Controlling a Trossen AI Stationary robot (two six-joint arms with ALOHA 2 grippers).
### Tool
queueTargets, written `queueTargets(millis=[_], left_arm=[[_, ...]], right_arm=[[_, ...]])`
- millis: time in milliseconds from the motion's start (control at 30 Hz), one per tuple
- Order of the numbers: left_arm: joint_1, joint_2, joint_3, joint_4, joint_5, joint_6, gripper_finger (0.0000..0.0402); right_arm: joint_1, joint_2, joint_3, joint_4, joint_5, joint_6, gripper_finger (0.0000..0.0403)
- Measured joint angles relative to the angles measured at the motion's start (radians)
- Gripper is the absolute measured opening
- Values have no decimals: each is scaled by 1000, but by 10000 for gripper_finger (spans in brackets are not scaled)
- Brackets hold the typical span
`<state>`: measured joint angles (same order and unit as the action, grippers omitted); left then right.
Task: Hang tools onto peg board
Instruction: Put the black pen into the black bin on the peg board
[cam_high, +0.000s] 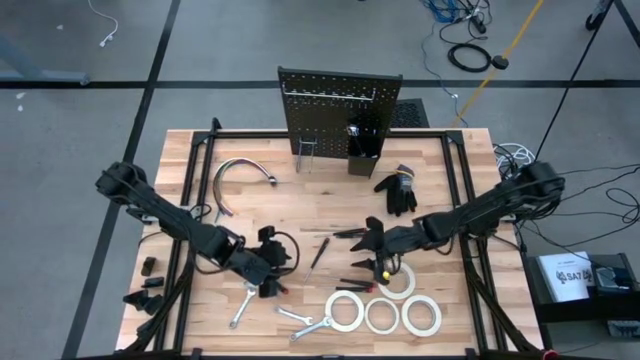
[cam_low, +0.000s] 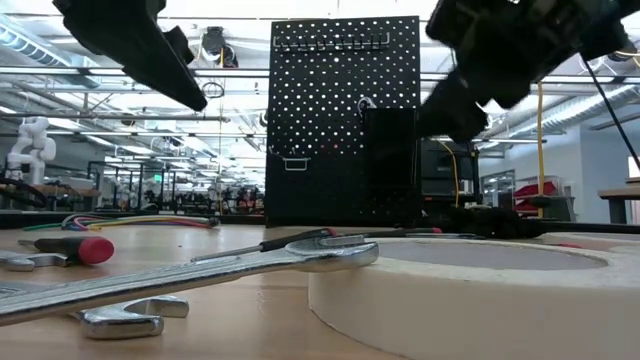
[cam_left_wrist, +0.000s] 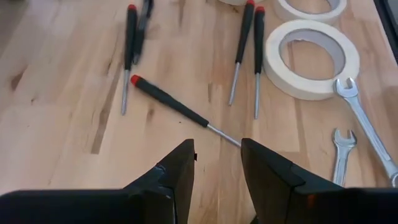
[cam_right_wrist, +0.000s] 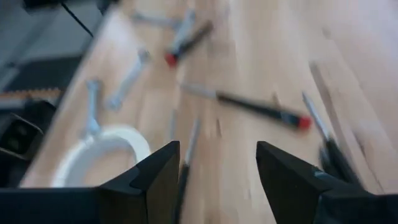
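Screwdrivers, wrenches and tape rolls lie loose on the near half of the desk (cam_high: 300, 205); nothing is in hand yet.

Left hand (cam_high: 270, 265) hovers low with fingers parted and empty, just short of a red-capped screwdriver (cam_left_wrist: 177, 107) lying slantwise ahead of it. Likely next step: pick that one. Best taken across the black handle, not the thin shaft, fingers square to it, so it hangs straight for the hook.

Right hand (cam_high: 372, 240) also stands open and empty, above a cluster of thin red-and-black tools (cam_high: 362, 287) beside the tape rolls (cam_high: 382, 315). Two wrenches (cam_high: 305, 323) lie close by; easy to nudge.

Further back: a black glove (cam_high: 397, 190) and a curved bundle of coloured cables, both clear of the hands and off to either side of the lane to the board.

Far edge: peg board (cam_high: 338, 105) upright, hooks along the top, black bin (cam_high: 364, 150) on its front.
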<state>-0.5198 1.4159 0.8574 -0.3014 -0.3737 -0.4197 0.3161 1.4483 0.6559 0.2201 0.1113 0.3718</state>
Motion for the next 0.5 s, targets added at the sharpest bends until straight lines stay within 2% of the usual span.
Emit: queueTargets(millis=[100, 233, 433, 500], left_arm=[[7, 26, 0, 65, 2, 63, 134], [16, 81, 1, 171, 24, 94, 134], [16, 170, 1, 372, 234, 141, 134], [16, 197, 1, 416, 268, 169, 134]], right_arm=[[0, 3, 27, -160, 69, 48, 205], [-2, -2, 31, -274, 119, 79, 205], [-2, -2, 31, -377, 119, 90, 205], [-2, -2, 31, -384, 124, 87, 205]])
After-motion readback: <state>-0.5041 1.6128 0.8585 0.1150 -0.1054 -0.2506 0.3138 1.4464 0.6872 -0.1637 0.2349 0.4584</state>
